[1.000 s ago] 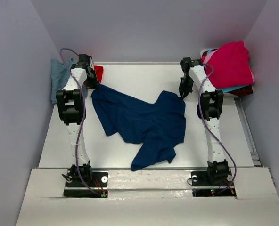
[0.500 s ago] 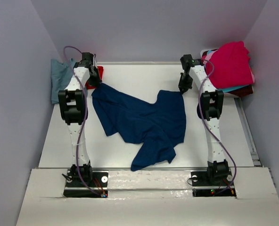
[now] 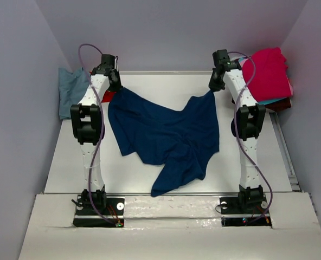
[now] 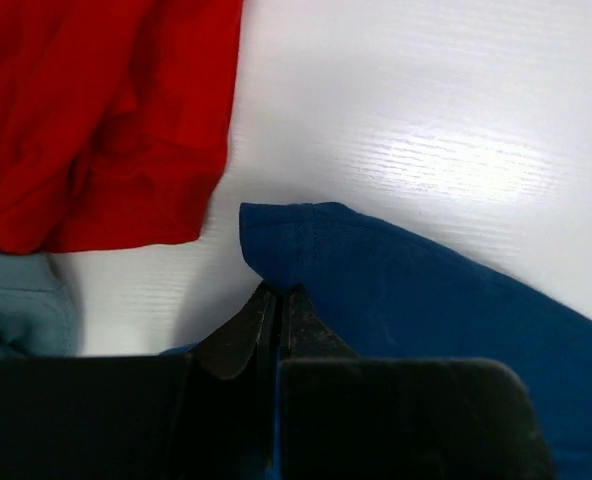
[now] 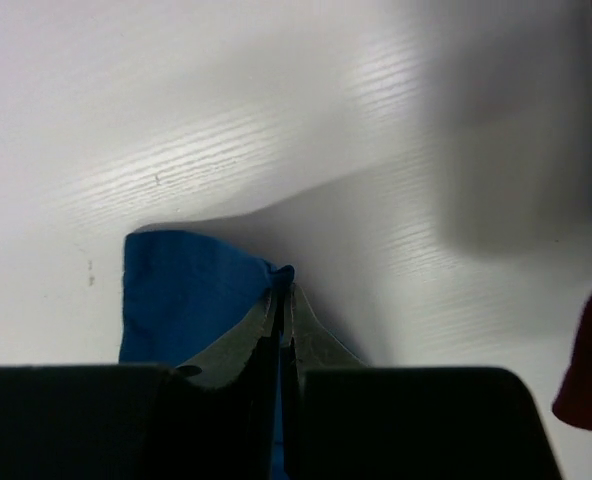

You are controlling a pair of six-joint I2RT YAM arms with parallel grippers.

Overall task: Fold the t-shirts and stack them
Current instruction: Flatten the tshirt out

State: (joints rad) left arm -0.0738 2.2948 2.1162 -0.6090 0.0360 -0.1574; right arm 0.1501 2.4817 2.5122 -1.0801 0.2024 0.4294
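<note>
Basically, you had the left gripper (image 4: pixel 278 292) and right gripper (image 5: pixel 282 290) each pinched shut on a far corner of the navy t-shirt (image 3: pixel 166 135), crumpled across the middle of the table (image 3: pixel 160 86), so your best move was spreading both corners evenly, taut.

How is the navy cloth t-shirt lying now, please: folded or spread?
Spread but rumpled: the navy cloth t-shirt sprawls unfolded across the white table.
</note>
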